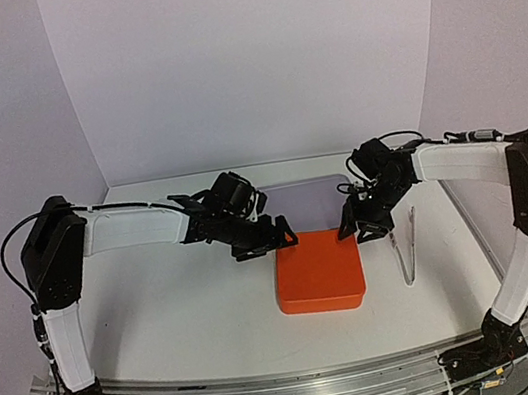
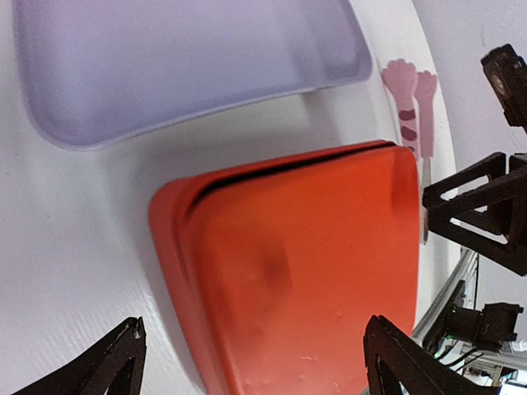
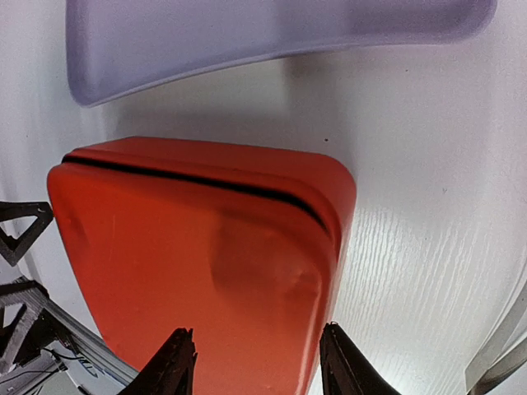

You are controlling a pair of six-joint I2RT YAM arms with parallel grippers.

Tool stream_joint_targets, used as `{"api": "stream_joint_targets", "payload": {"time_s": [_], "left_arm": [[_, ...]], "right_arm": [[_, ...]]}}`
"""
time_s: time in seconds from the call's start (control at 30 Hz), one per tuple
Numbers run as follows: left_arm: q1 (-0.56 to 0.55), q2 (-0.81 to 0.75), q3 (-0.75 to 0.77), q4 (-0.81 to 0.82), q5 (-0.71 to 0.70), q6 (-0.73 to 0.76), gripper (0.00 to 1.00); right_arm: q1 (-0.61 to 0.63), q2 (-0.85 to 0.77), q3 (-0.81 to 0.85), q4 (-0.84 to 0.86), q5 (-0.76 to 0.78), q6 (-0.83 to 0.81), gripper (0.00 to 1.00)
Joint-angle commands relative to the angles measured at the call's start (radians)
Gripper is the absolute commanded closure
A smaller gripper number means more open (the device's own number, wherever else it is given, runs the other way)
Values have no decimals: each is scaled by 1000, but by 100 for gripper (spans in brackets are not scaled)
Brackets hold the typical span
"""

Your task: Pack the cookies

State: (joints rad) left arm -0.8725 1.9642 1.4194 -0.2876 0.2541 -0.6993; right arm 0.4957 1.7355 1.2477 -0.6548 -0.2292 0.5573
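No cookies show in any view. A closed orange box (image 1: 319,269) with its lid on sits mid-table; it also shows in the left wrist view (image 2: 313,247) and the right wrist view (image 3: 189,247). My left gripper (image 1: 276,241) is open and empty over the box's far left corner, its jaws wide apart above the lid (image 2: 255,322). My right gripper (image 1: 360,227) is open and empty over the far right corner, its jaws spread over the lid's edge (image 3: 256,329). Whether either touches the lid cannot be told.
A lavender tray (image 1: 308,190) lies just behind the box (image 2: 189,66) (image 3: 247,41). Clear tongs with pink paw tips (image 1: 407,250) lie to the right of the box (image 2: 409,107). White walls close in the table at the back and sides.
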Motion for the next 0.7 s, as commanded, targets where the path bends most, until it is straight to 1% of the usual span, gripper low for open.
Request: {"api": "stream_joint_targets", "payload": {"time_s": [0.0, 0.27, 0.47, 0.6, 0.67], "left_arm": [[57, 59, 29, 13, 23, 33, 9], [81, 120, 60, 75, 82, 41, 8], [95, 174, 107, 110, 110, 37, 10], [99, 206, 127, 103, 131, 37, 16], [100, 212, 114, 106, 144, 26, 20]], "right_arm": [[-40, 69, 47, -6, -63, -33, 50], [-74, 146, 74, 20, -68, -25, 49], [-89, 170, 64, 53, -97, -16, 50], [-100, 178, 37, 70, -110, -3, 53], [-104, 175, 16, 79, -109, -3, 55]]}}
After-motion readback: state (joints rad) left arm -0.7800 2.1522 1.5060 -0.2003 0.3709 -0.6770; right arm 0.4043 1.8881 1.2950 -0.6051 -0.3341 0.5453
